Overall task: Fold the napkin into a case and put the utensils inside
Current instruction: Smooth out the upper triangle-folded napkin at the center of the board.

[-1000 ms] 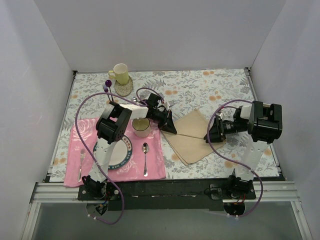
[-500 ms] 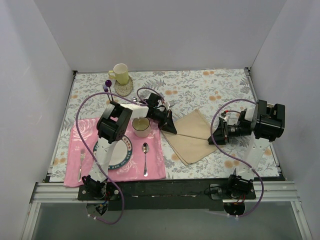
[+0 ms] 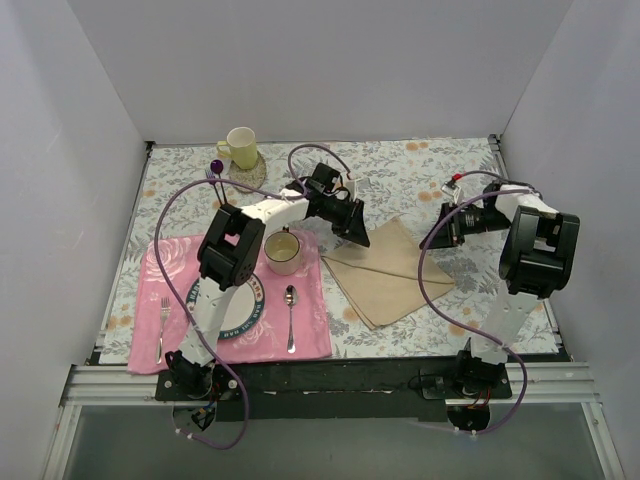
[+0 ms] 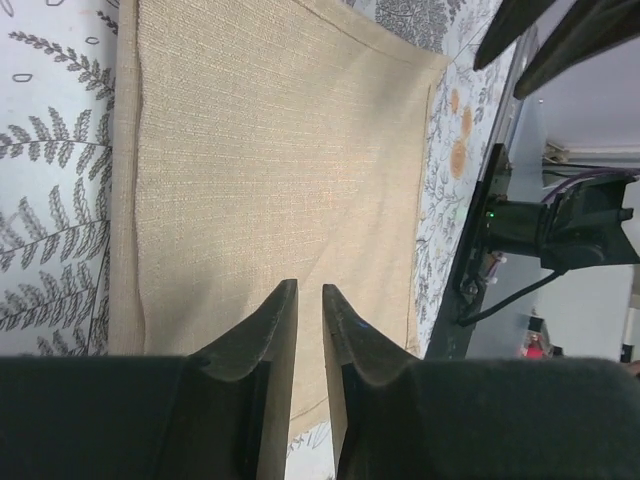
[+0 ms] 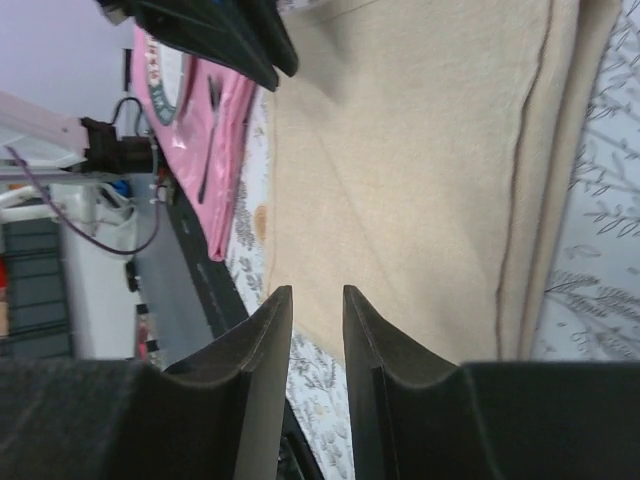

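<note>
The beige napkin (image 3: 385,275) lies folded on the tablecloth in the middle, and the left wrist view (image 4: 270,150) and right wrist view (image 5: 400,150) both look down on it. My left gripper (image 3: 358,232) hovers over its far left corner. Its jaws (image 4: 310,290) stand slightly apart with nothing between them. My right gripper (image 3: 445,230) hangs off the napkin's far right side, open and empty (image 5: 318,292). A silver spoon (image 3: 290,318) and a silver fork (image 3: 161,328) lie on either side of the plate.
A pink placemat (image 3: 165,265) at the near left carries a plate (image 3: 247,316) and a beige cup (image 3: 283,250). A yellow mug (image 3: 240,147) and a purple-handled fork (image 3: 214,172) sit at the far left. White walls enclose the table.
The left gripper has come off the napkin's left corner, risen and parted slightly. The right arm has swung back and away from the napkin's right edge, its jaws narrowing.
</note>
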Robot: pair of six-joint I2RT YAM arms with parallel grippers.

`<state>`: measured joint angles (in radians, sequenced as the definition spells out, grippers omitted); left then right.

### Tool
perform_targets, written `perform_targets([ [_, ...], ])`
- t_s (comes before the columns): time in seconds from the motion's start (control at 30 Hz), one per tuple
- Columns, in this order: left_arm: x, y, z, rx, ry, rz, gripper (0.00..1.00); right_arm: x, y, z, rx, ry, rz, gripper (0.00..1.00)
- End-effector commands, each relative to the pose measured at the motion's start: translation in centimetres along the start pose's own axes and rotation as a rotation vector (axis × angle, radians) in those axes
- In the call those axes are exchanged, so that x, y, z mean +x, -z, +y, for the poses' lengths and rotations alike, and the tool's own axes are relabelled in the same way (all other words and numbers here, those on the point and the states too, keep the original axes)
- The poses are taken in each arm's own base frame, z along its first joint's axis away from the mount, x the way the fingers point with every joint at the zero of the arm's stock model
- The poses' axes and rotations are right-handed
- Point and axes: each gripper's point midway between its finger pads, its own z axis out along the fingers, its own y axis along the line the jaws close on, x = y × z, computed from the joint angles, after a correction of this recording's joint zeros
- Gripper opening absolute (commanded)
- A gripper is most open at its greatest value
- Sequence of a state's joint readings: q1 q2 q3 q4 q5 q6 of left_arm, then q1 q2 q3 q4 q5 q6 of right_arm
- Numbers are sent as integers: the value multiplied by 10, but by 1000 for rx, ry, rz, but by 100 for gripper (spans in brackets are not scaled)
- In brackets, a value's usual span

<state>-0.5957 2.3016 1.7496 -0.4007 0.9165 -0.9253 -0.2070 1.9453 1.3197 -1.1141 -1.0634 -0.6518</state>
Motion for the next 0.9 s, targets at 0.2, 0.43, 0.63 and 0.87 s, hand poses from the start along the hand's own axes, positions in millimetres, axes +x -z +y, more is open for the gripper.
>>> perform_targets([
  [0.2,-11,45,4,-266,-191,-7,21,-41,-22,-49,286,281,114,33],
  [0.43,-37,46,6,-281,-293,-90,31,25,-37,-63,294,217,223,31],
  [0.63,-69,27,13,-224,-327,-142,43,56,-43,-58,268,164,233,27],
  [0.87,-71,-3,3,-47,-331,-146,49,67,-44,-10,112,133,208,34],
])
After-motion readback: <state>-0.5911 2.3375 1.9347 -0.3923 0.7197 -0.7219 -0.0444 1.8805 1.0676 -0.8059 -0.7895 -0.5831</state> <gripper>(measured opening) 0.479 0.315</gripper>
